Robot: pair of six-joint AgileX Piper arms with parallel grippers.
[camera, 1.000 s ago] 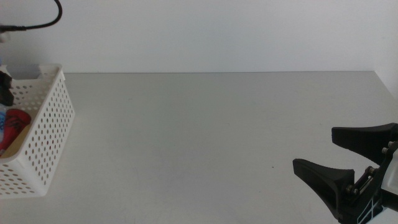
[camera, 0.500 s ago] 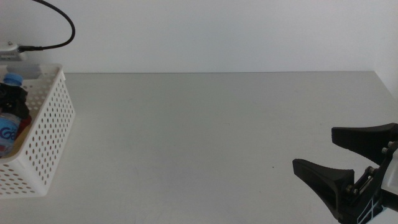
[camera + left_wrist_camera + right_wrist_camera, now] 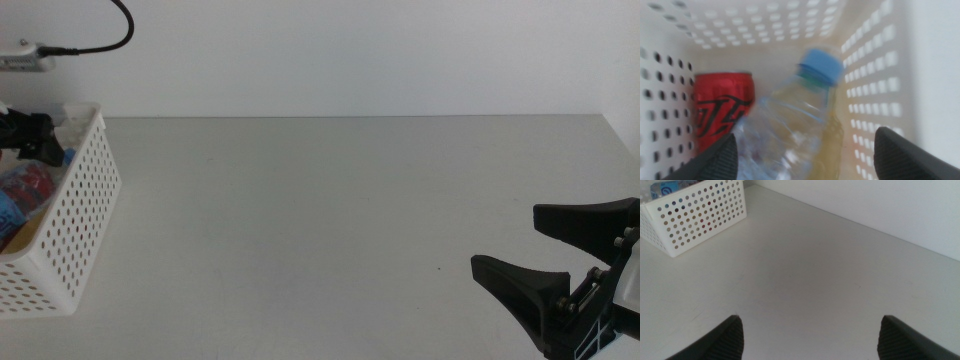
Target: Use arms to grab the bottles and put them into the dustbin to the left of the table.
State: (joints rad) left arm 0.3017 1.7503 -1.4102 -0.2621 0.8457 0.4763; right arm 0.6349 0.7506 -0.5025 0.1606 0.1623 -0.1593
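Left wrist view only: water bottle (image 3: 790,125) in dustbin (image 3: 875,75), cap toward far wall, beside red can (image 3: 720,112). Left gripper (image 3: 805,160) jaws spread, over the bin; right gripper (image 3: 545,250) spread, near-right.

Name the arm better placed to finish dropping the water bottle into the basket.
Left. Its pincer hangs open over the basket, the water bottle just below beside the red can. The right pincer waits far across the table.

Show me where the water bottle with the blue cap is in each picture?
Middle view: the water bottle lies inside the white basket at the far left edge.
Left wrist view: it fills the centre, blurred, beside the red can.
Right wrist view: only its label peeks over the basket rim, top left corner.
Shared landmark: the basket's perforated wall.
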